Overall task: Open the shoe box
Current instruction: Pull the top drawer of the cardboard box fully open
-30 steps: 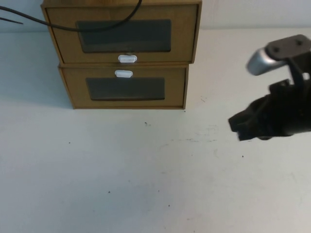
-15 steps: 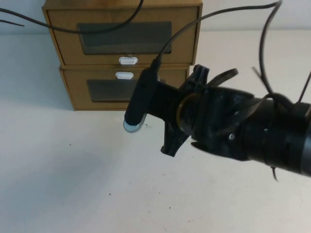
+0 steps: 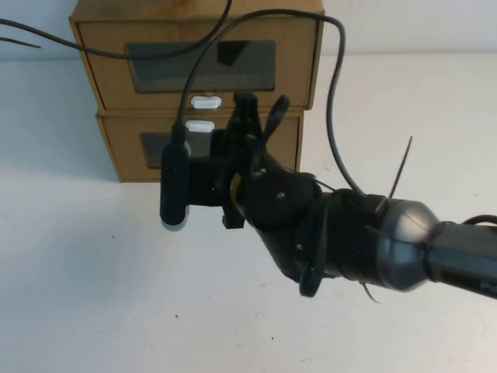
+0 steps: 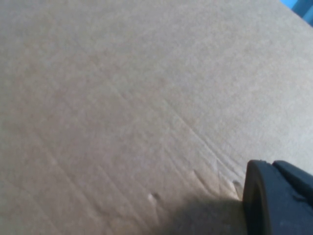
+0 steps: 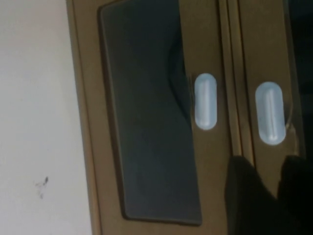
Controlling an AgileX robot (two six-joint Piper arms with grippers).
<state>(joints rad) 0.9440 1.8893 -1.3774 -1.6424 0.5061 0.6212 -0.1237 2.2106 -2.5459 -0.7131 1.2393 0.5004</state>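
Observation:
Two brown cardboard shoe boxes stand stacked at the back of the table: the upper box (image 3: 299,70) and the lower box (image 3: 124,151). Each has a dark window and a white handle on its front: upper handle (image 3: 206,102) (image 5: 270,112), lower handle (image 3: 199,124) (image 5: 205,100). My right gripper (image 3: 260,115) (image 5: 271,196) is open, just in front of the box fronts and a little right of the handles, with nothing between its fingers. A dark part of my left gripper (image 4: 276,200) sits close against plain brown cardboard (image 4: 122,98); that arm is hidden in the high view.
Black cables (image 3: 155,48) run across the upper box's front. The right arm (image 3: 349,233) reaches in from the right over the white table (image 3: 93,295), with its wrist camera (image 3: 172,190) hanging at its left side.
My right arm has swung in from the right edge across the table to the box fronts. The gripper now points at the boxes near the handles with its fingers apart.

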